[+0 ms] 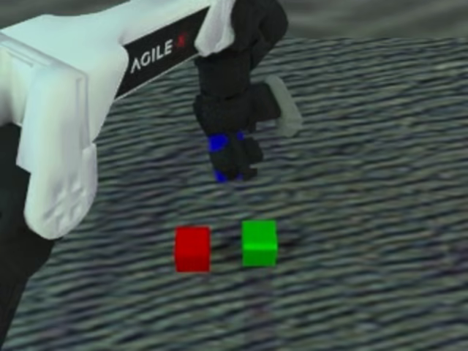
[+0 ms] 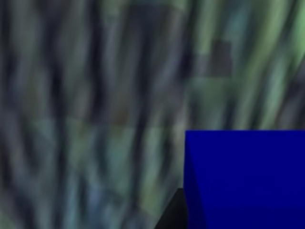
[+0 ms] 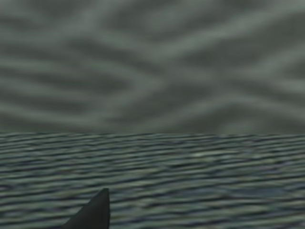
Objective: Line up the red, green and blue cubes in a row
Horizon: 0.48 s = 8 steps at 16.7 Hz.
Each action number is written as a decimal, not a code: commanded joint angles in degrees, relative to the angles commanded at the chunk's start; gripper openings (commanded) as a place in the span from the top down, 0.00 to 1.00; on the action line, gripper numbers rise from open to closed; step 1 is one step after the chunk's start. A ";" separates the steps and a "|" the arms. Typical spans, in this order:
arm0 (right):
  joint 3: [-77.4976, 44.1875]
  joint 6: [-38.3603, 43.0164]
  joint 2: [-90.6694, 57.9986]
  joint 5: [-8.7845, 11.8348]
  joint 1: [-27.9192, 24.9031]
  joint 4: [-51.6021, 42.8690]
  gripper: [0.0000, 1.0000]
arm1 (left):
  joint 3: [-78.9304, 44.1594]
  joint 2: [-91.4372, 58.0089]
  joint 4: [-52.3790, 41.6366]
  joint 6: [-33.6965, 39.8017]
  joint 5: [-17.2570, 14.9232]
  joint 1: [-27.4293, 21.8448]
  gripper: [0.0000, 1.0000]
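Note:
The red cube (image 1: 192,248) and the green cube (image 1: 259,243) sit side by side on the table with a small gap between them, red to the left. My left gripper (image 1: 232,164) hangs behind that gap, shut on the blue cube (image 1: 217,142), which shows only as blue patches between the black fingers. The left wrist view shows the blue cube (image 2: 245,179) large and close, pressed against one dark finger (image 2: 174,214). The right arm is outside the top view. In its wrist view one dark fingertip (image 3: 97,212) stands over bare table with nothing beside it.
My left arm's white link (image 1: 66,110) reaches in from the top view's left and covers that part of the table. The mottled grey-green table (image 1: 365,256) extends to the right of the green cube.

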<state>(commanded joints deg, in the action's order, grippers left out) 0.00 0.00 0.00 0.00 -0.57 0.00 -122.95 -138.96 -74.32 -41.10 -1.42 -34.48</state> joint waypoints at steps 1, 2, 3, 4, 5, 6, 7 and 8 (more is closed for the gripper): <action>0.00 0.00 0.00 0.00 0.00 0.00 0.00 | -1.32 -0.54 -0.82 0.21 -0.05 -4.01 1.00; 0.00 0.00 0.00 0.00 0.00 0.00 0.00 | -2.55 -0.97 -1.53 0.43 -0.08 -7.56 1.00; 0.00 0.00 0.00 0.00 0.00 0.00 0.00 | -3.62 -1.25 -2.10 0.65 -0.08 -10.51 1.00; 0.00 0.00 0.00 0.00 0.00 0.00 0.00 | -4.52 -1.43 -2.56 0.85 -0.07 -12.89 1.00; 0.00 0.00 0.00 0.00 0.00 0.00 0.00 | -5.20 -1.51 -2.88 1.03 -0.05 -14.62 1.00; 0.00 0.00 0.00 0.00 0.00 0.00 0.00 | -5.66 -1.54 -3.09 1.16 -0.03 -15.76 1.00; 0.00 0.00 0.00 0.00 0.00 0.00 0.00 | -5.86 -1.53 -3.17 1.23 -0.01 -16.29 1.00; 0.00 0.00 0.00 0.00 0.00 0.00 0.00 | -5.88 -1.53 -3.18 1.23 -0.01 -16.32 1.00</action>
<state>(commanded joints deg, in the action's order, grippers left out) 0.00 0.00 0.00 0.00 -0.57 0.00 -128.83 -140.49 -77.50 -39.87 -1.43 -50.80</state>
